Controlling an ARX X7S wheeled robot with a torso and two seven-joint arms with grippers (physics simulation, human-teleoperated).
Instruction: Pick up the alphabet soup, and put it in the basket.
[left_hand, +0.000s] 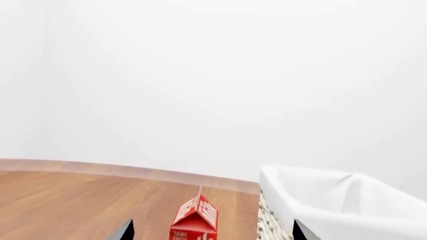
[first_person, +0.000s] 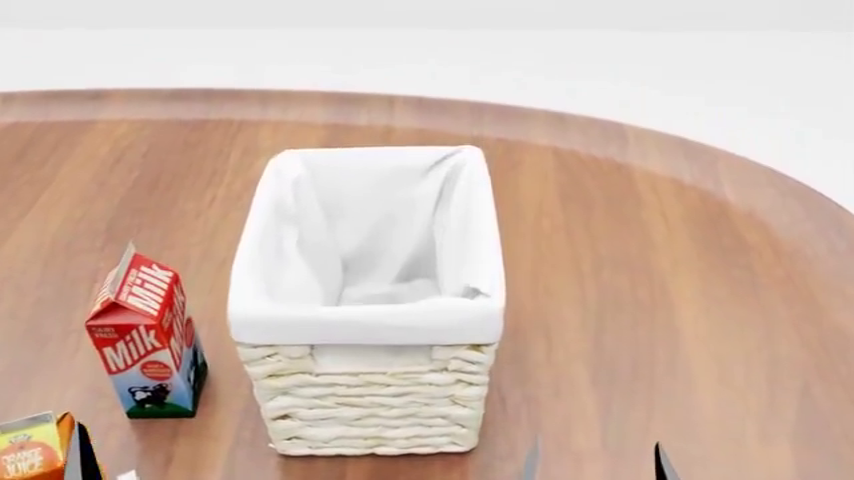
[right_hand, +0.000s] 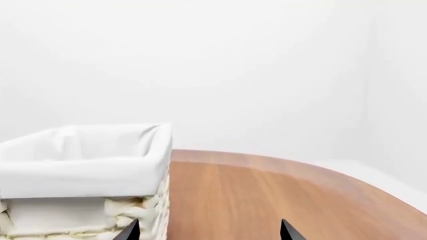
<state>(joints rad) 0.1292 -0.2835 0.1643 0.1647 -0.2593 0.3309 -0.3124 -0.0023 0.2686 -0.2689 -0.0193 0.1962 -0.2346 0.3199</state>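
Observation:
The alphabet soup shows in none of the views. The basket is cream woven wicker with a white cloth lining and stands empty at the table's middle. It also shows in the left wrist view and the right wrist view. My left gripper is open and empty, with only its fingertips in view, low over the table near the basket's left side. My right gripper is open and empty, and its fingertips show near the front edge, right of the basket.
A red milk carton stands left of the basket; in the left wrist view it is straight ahead of the open jaws. An orange carton is at the head view's bottom left corner. The round wooden table has a curved far edge.

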